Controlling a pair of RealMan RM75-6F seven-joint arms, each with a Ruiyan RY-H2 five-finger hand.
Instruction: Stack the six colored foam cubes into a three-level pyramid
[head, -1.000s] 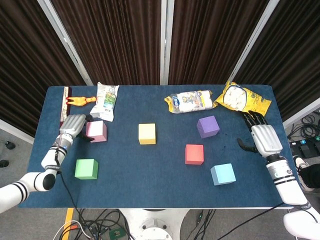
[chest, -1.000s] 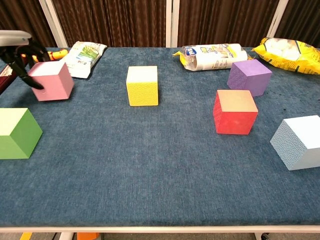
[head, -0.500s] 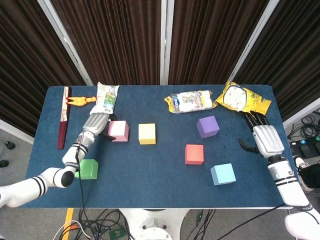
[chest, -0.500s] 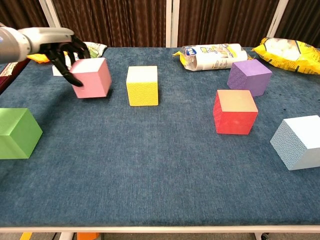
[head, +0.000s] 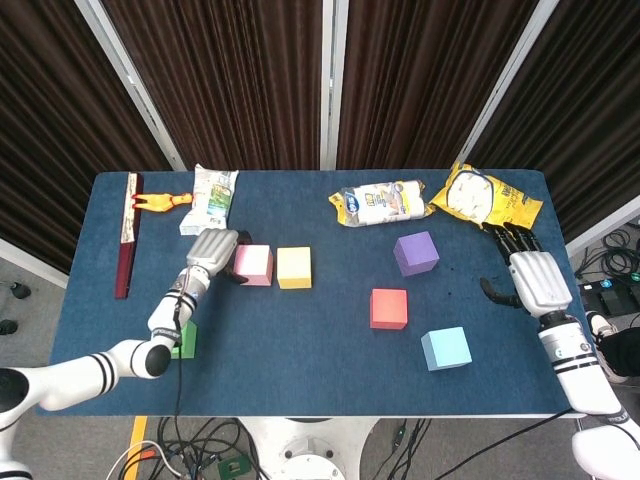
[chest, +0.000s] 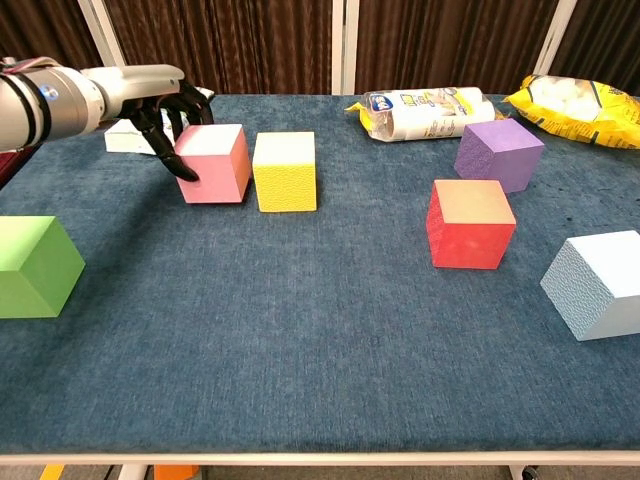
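Note:
My left hand (head: 212, 250) (chest: 160, 100) pushes the pink cube (head: 253, 265) (chest: 213, 163) from its left side. The pink cube sits close beside the yellow cube (head: 294, 267) (chest: 285, 171), a narrow gap between them. The green cube (head: 186, 340) (chest: 30, 265) lies near the front left, partly hidden under my left arm in the head view. Purple (head: 416, 253), red (head: 388, 308) and light blue (head: 446, 348) cubes stand apart on the right half. My right hand (head: 528, 275) rests at the table's right edge, fingers spread, holding nothing.
Along the back edge lie a white snack bag (head: 211, 200), a clear packet of white rolls (head: 380, 203) and a yellow bag (head: 485, 198). A rubber chicken toy (head: 160, 201) and a dark red stick (head: 126, 235) lie at the far left.
My left hand has pushed the pink cube rightward from the table's left side to just beside the yellow cube. My right hand has barely moved.

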